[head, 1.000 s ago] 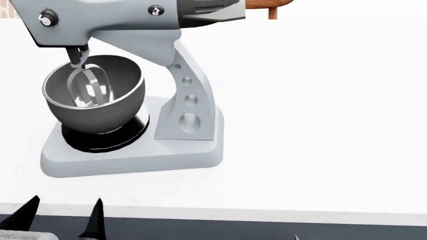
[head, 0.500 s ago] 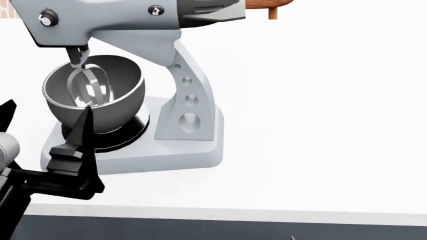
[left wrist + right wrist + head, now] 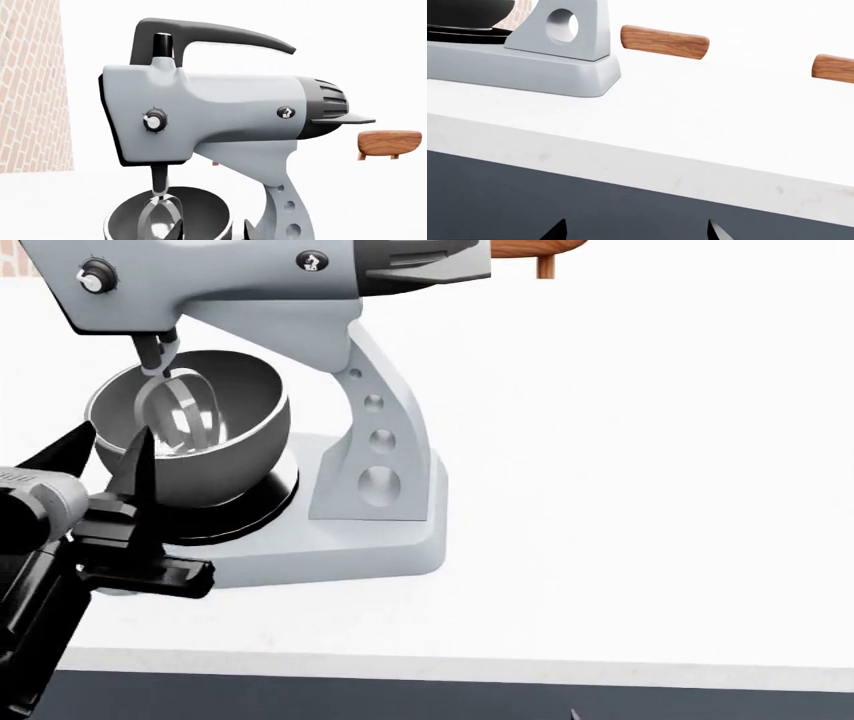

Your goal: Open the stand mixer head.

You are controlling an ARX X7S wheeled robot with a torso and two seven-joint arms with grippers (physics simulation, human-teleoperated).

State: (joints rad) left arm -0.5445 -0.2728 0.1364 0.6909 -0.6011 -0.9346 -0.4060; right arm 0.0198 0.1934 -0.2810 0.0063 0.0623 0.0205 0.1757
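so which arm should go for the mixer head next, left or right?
Left, probably. The left gripper is raised over the counter in front of the bowl, jaws open, its camera framing the stand mixer head. The right gripper sits below the counter edge, open, off to the side.

The stand mixer head sits over the bowl (beater inside it), left gripper just in front.

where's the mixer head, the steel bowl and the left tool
stand mixer head [image 3: 227, 117]: left wrist view, on its light-grey side housing.
steel bowl [image 3: 234, 445]: head view, on its outer wall.
left tool [image 3: 104, 455]: head view, midway between its two black fingertips, which stand apart.
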